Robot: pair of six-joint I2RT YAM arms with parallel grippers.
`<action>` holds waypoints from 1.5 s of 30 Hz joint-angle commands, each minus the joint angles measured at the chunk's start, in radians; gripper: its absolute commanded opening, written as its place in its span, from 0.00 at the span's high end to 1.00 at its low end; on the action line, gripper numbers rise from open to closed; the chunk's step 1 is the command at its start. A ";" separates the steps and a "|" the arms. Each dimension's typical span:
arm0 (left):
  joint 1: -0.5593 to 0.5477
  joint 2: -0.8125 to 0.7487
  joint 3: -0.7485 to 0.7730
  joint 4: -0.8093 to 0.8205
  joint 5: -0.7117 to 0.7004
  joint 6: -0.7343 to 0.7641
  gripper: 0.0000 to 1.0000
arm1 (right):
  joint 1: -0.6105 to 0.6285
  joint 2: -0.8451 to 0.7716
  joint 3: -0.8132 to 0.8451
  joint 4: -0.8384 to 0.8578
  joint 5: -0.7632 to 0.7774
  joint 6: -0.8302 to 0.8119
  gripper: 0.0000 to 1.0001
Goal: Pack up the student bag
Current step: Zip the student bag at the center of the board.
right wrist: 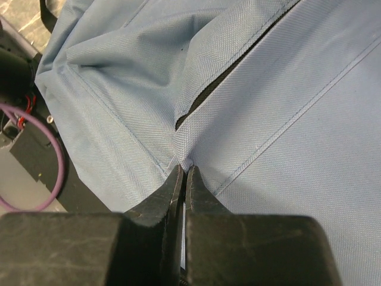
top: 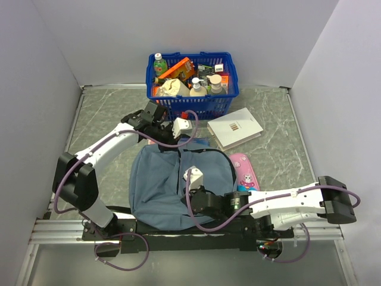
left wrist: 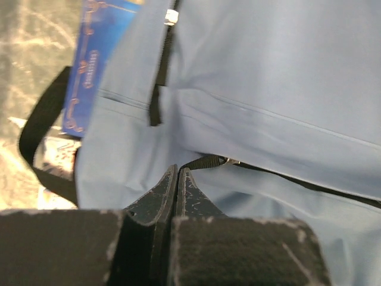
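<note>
The student bag (top: 156, 185), laid flat on the bench (top: 107, 119), is pinched at a fold beside its zip by the clenched right end effector (right wrist: 183, 170), seemingly so the mouth can be pulled apart, while the left end effector (left wrist: 177, 173) is held shut with fabric just ahead of its tips.

Blue booklet (left wrist: 89, 71) half hidden under student bag (left wrist: 268, 89); print blurred.
</note>
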 commanded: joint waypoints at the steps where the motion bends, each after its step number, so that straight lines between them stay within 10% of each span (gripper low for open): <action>1: 0.057 0.005 0.063 0.181 -0.074 -0.030 0.99 | 0.018 -0.051 -0.018 0.040 -0.091 -0.023 1.00; 12: 0.105 0.068 0.100 0.301 -0.205 -0.162 0.95 | 0.009 0.026 0.064 0.030 -0.089 -0.081 0.98; 16: 0.106 0.063 0.184 0.131 -0.122 -0.211 0.54 | -0.051 0.049 0.122 0.031 -0.090 -0.101 0.57; 20: 0.123 -0.014 0.192 0.009 -0.070 -0.234 0.42 | -0.137 -0.012 0.173 -0.025 -0.081 -0.115 0.30; 27: 0.201 -0.107 0.031 -0.141 -0.103 -0.199 0.26 | -0.498 -0.178 0.179 -0.281 -0.127 -0.130 0.23; 30: 0.272 -0.098 -0.026 -0.201 -0.113 -0.177 0.04 | -0.615 -0.175 0.159 -0.372 -0.148 -0.168 0.21; 45: 0.349 -0.217 -0.374 -0.082 -0.185 -0.142 0.04 | -0.815 -0.045 0.119 -0.383 -0.277 -0.283 0.15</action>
